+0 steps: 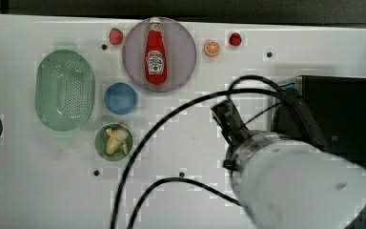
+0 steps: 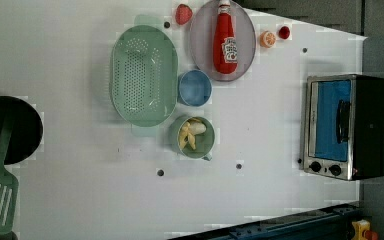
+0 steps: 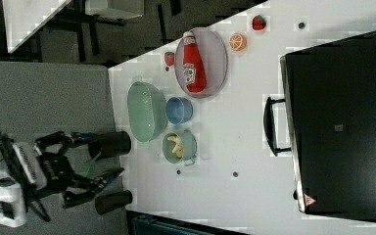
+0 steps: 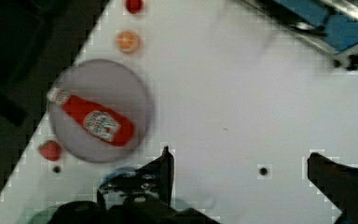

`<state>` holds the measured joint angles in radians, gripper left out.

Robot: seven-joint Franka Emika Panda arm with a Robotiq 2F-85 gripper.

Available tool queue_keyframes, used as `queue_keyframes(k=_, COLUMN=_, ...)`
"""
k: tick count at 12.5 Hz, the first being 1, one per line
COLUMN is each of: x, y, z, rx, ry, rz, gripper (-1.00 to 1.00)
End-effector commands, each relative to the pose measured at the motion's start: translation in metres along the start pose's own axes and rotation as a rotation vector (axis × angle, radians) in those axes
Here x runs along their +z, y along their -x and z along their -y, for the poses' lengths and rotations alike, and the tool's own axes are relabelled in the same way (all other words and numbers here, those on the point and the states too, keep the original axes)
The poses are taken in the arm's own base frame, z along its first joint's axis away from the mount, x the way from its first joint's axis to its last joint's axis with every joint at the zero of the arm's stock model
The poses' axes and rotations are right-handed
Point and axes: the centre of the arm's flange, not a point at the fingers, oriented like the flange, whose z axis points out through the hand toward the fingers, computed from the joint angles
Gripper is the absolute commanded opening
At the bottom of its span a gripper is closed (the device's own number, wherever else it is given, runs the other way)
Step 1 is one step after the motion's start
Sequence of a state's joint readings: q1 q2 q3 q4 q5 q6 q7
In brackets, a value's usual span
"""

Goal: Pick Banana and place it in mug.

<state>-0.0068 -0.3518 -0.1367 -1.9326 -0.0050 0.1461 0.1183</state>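
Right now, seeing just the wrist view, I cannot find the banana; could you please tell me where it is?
Observer: The banana lies inside the green mug.
Operator: Thank you. What stands nearest that mug?
Observer: The blue cup, just above it in the left view.
Operator: And what is beside those two?
Observer: The perforated green basket sits to the left view's left of both.

Top view looks straight down; left view and right view sit high and angled, both catching the table (image 2: 260, 130); wrist view hovers high above it.
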Motion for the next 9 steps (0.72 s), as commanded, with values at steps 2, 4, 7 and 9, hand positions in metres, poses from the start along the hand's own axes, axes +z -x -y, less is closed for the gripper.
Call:
queue_keyframes(k=2, x=0.0643, y=0.0113, z=0.0165, rx=-0.143, ry=0.131, rz=0.095, gripper=1.0)
queue_keyframes(k=4, x=0.0681, y=0.0141, z=0.0128, rx=-0.148, ry=0.174, rz=0.108, gripper=1.0)
queue_keyframes(k=7, x=0.0706, y=0.0141, z=0.0145, rx=-0.15, ry=0.176, rz=0.108, gripper=1.0)
queue_keyframes(k=9, x=0.0706, y=0.0141, z=0.0145, rx=-0.15, ry=0.176, rz=0.108, gripper=1.0)
